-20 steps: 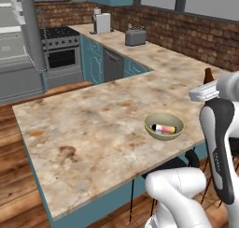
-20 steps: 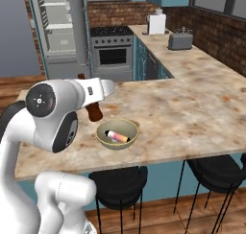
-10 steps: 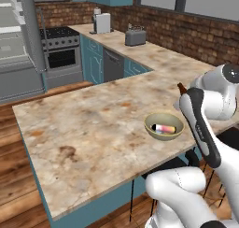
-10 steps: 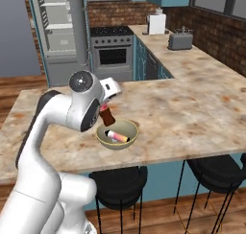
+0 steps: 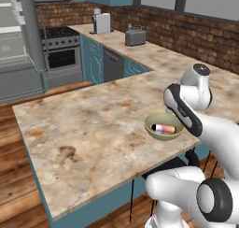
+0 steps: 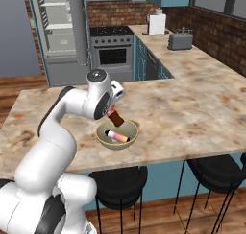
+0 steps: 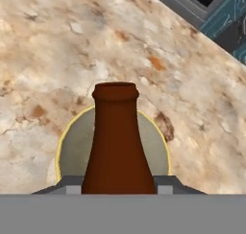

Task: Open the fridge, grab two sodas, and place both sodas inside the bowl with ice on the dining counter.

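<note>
My gripper (image 6: 113,113) is shut on the dark brown cola bottle (image 6: 116,119), which hangs tilted just over the olive-tan bowl (image 6: 102,136) on the dining counter (image 6: 192,108). In the hand view the cola bottle (image 7: 116,142) stands between my fingertips (image 7: 67,188), with the bowl's rim (image 7: 61,146) right behind it. The pink-red soda (image 6: 118,137) lies on its side inside the bowl. From the left, my forearm covers the far edge of the bowl (image 5: 152,127), and the pink-red soda (image 5: 165,129) shows in it. The fridge (image 6: 58,31) stands open at the back.
A toaster (image 6: 180,40) and a white appliance (image 6: 156,23) sit on the longer counter at the back right. A stove (image 6: 113,51) stands beside the fridge. Black stools (image 6: 216,168) are tucked under the dining counter's near edge.
The arm has swung in over the dining counter, carrying the cola bottle from beside the bowl to just above it. The pink-red soda in the bowl has not moved.
</note>
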Controlling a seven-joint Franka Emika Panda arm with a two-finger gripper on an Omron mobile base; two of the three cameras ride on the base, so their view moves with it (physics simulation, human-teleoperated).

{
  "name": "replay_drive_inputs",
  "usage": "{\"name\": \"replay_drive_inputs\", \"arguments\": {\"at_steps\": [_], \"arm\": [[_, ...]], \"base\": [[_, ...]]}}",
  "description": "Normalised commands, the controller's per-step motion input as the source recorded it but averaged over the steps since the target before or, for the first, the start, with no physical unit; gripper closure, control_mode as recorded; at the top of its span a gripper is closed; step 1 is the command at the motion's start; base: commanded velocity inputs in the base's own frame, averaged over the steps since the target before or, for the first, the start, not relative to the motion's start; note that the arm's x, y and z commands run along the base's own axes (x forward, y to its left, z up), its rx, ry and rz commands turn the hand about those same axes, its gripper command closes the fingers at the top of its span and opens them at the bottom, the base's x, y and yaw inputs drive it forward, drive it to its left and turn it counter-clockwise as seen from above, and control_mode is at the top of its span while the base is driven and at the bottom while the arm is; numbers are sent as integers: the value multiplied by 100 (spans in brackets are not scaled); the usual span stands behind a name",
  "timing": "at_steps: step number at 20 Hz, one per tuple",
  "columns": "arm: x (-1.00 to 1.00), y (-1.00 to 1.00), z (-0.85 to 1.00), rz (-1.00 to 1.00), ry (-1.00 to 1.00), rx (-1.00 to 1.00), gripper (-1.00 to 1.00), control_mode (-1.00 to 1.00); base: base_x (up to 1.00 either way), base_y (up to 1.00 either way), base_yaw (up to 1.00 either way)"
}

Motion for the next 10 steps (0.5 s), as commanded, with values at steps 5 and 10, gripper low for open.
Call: {"name": "replay_drive_inputs", "arguments": {"at_steps": [5, 10], "arm": [[30, 0, -51, 6, 16, -13, 100, -100], [20, 0, -43, 7, 11, -7, 100, -100]], "base": [[0, 0, 0], [0, 0, 0]]}}
